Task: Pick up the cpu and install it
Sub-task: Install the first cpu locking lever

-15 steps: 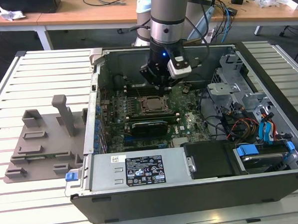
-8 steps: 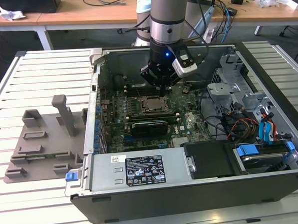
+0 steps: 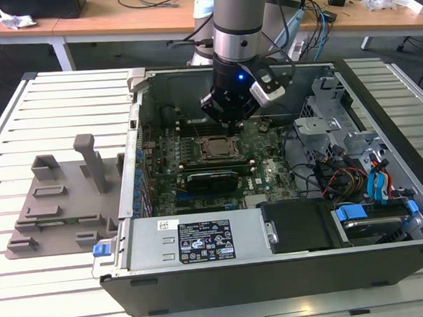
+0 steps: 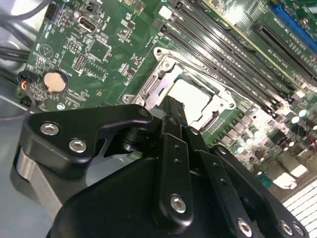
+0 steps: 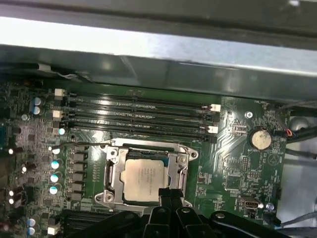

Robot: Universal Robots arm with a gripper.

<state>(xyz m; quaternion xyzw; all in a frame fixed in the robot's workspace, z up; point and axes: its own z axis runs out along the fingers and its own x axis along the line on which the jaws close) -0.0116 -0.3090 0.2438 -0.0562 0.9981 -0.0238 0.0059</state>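
Cpu point(image 5: 146, 180) lies flat in the motherboard socket frame point(image 5: 111, 171), seen in both wrist views. Just above one edge of it hangs the claw point(image 5: 170, 194), fingertips pressed together and holding nothing, inside the open computer case point(image 3: 202, 251).

The gripper point(image 5: 171, 196) body covers one corner of the cpu point(image 5: 144, 177) in the first wrist view, and its linkage is cut off by the frame edge. In the second wrist view the gripper point(image 4: 173, 111) hides the near part of the cpu point(image 4: 192, 95) and of the socket frame point(image 4: 161, 84); the fingertips sit tight together there, contact with the chip unclear. In the exterior view the arm's wrist point(image 3: 232, 86) hangs just past the far edge of the socket point(image 3: 215, 147), and the cpu can be made out. The label point(image 3: 205, 242) on the power supply is too small to read. The gray tray point(image 3: 65, 202) holds shapes too indistinct to identify.
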